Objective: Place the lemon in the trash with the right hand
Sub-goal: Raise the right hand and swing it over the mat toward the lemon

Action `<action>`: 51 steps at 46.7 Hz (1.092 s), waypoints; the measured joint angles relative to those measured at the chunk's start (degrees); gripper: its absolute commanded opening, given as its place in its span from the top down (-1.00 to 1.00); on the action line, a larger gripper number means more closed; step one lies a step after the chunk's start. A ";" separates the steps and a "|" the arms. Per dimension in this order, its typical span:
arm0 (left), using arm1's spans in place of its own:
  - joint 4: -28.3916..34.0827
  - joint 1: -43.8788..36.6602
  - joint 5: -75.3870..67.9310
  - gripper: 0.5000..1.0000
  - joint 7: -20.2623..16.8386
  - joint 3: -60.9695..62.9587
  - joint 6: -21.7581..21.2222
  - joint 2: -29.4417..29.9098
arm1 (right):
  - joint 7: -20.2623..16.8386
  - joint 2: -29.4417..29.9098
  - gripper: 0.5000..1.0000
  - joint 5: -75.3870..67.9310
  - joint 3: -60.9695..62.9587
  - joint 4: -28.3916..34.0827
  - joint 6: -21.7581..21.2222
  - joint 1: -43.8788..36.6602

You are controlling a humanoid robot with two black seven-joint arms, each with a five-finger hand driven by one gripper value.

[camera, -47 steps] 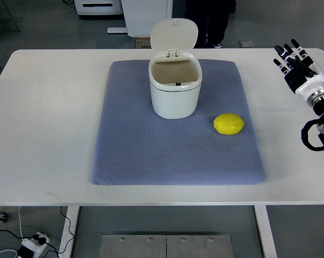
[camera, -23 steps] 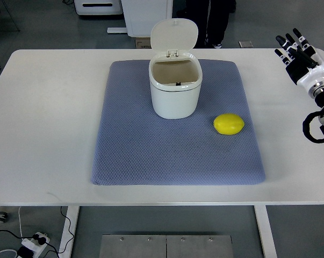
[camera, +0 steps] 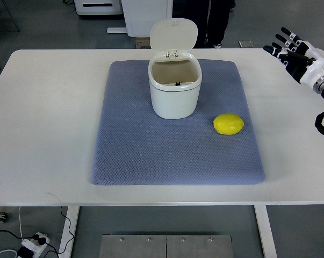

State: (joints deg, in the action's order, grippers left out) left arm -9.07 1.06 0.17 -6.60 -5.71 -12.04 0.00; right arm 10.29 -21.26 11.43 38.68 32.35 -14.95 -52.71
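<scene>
One lemon (camera: 229,124) lay on the blue-grey quilted mat (camera: 151,156), just right of the white trash bin (camera: 175,90) and a little nearer my side of the desk (camera: 49,118). It rested on its side, long axis roughly across the view, apart from the bin wall.

Bin stood upright near the far middle of the mat. Its lid (camera: 174,35) was flipped up at the back, mouth fully exposed. Something small and dark showed inside; too small to tell what.

Right hand (camera: 297,55) hung at the far right edge of the desk, well apart from the lemon. Its fingers (camera: 284,45) were spread and straight, pointing up-left, holding nothing. Left arm not in view.

Step in hand, as I judged it: the reach, with no grasp begun.

Notes for doing it well:
- I wanted the hand brought in from the right and lowered over the lemon with the fingers kept wide until they straddled its short width, not its pointed ends.
- Lemon was round and smooth on a soft mat; a glancing touch would likely roll it toward the bin or off toward me. A descent from above looked better than a sideways sweep.
- Closure should be firm but gradual, wrapping under the fruit's curve.
- For the carry, I judged the lemon needed lifting clear of the bin rim, then releasing over the middle of the opening, clear of the raised lid behind.
</scene>
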 measured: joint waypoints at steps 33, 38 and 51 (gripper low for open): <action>0.02 0.00 0.01 -1.00 0.03 -0.01 0.00 0.00 | 0.00 -14.54 -1.00 -0.12 -25.78 4.53 -4.98 -16.97; 0.01 0.00 0.01 -1.00 0.04 0.00 0.00 0.00 | -0.03 -18.01 -1.00 -0.09 -35.95 7.96 -5.02 -22.37; -0.01 -0.01 0.01 -1.00 0.04 0.00 0.00 0.00 | -0.02 -20.56 -1.00 0.21 -55.97 13.58 -4.93 -33.13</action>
State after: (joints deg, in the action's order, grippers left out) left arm -9.08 1.05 0.18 -6.57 -5.71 -12.04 0.00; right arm 10.28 -41.82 11.64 -17.29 45.93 -19.88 -85.84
